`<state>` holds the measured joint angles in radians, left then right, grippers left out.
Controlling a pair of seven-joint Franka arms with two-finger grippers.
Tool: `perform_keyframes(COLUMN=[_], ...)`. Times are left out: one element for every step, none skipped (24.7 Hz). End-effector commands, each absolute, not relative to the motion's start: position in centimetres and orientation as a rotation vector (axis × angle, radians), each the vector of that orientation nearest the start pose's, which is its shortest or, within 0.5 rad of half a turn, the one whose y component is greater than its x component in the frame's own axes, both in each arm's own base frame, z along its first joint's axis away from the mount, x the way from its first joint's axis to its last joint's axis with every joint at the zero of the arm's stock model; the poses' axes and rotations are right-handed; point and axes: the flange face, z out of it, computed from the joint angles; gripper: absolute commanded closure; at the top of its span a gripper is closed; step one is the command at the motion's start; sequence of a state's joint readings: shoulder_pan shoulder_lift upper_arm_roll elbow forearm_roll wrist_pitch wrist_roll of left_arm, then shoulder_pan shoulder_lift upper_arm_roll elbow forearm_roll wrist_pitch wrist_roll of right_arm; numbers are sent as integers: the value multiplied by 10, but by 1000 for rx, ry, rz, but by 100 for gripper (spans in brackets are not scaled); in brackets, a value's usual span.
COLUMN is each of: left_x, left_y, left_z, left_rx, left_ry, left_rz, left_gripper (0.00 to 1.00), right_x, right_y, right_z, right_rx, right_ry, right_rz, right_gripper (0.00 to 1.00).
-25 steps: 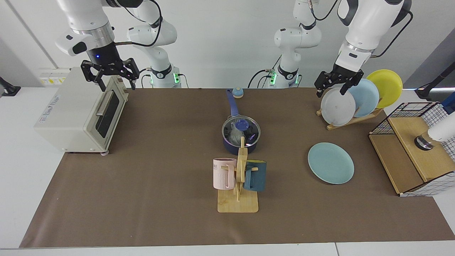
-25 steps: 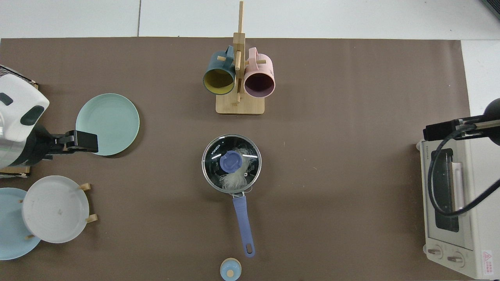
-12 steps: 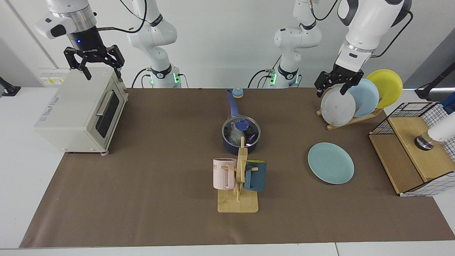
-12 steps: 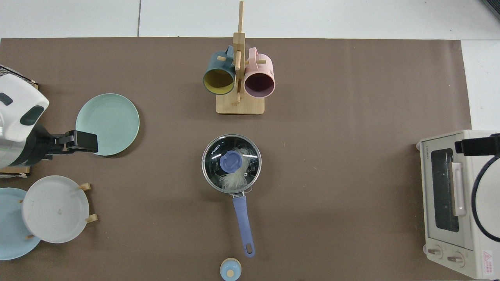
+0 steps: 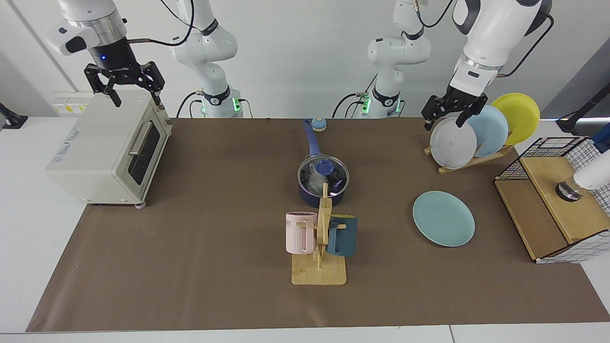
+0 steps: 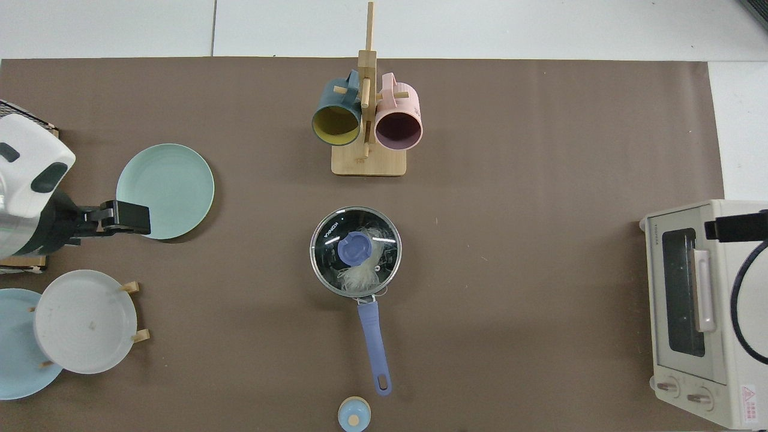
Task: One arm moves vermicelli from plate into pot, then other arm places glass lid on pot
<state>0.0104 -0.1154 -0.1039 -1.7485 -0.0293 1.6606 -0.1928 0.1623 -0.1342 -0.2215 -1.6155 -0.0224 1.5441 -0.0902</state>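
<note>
The dark navy pot (image 5: pixel 310 196) stands mid-table with its long blue handle (image 6: pixel 373 339) pointing toward the arm bases. The glass lid (image 5: pixel 336 180) with its blue knob rests on the pot. Through the lid (image 6: pixel 333 264) the white vermicelli (image 6: pixel 360 275) shows inside the pot (image 5: pixel 314 181). The teal plate (image 5: pixel 443 218) lies bare on the mat (image 6: pixel 165 191). My right gripper (image 5: pixel 136 94) hangs open and empty above the toaster oven's top, at the edge of the top view (image 6: pixel 737 228). My left gripper (image 5: pixel 444 120) hovers open and empty over the plate rack, beside the teal plate (image 6: pixel 127 217).
A toaster oven (image 5: pixel 105 147) sits at the mat's end under the right arm. A wooden mug rack (image 5: pixel 319 267) with a pink and a dark blue mug stands in front of the pot. A plate rack (image 5: pixel 452 143), a wire-and-wood crate (image 5: pixel 553 205) and a small blue-topped object (image 5: pixel 318 124) are nearby.
My right gripper has risen and drawn back from the oven's front corner to above its top. The left arm, pot, lid and plate have not moved.
</note>
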Motion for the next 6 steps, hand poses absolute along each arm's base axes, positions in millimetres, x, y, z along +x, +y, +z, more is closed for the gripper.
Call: perform_keyframes(left_x=[518, 518, 519, 519, 519, 519], left_y=[-54, -54, -53, -53, -53, -53], left_z=[612, 612, 612, 612, 612, 612], left_rx=[-3165, -3165, -3165, -3165, -3165, -3165], left_ry=[-156, -156, -158, -158, -158, -158], left_rz=[-35, -35, -35, -35, -35, -35], left_gripper=[0, 0, 0, 0, 0, 0], right_x=[501, 500, 499, 498, 498, 498], right_y=[-46, -50, -52, -48, -47, -46], right_z=[669, 668, 669, 669, 669, 669], right_rx=[-3133, -3129, -3122, -3122, -3124, -3125], right_ry=[-51, -35, -26, -35, -38, -38], right_rz=[-59, -53, -52, -47, -43, -40], right_gripper=[0, 0, 0, 0, 0, 0])
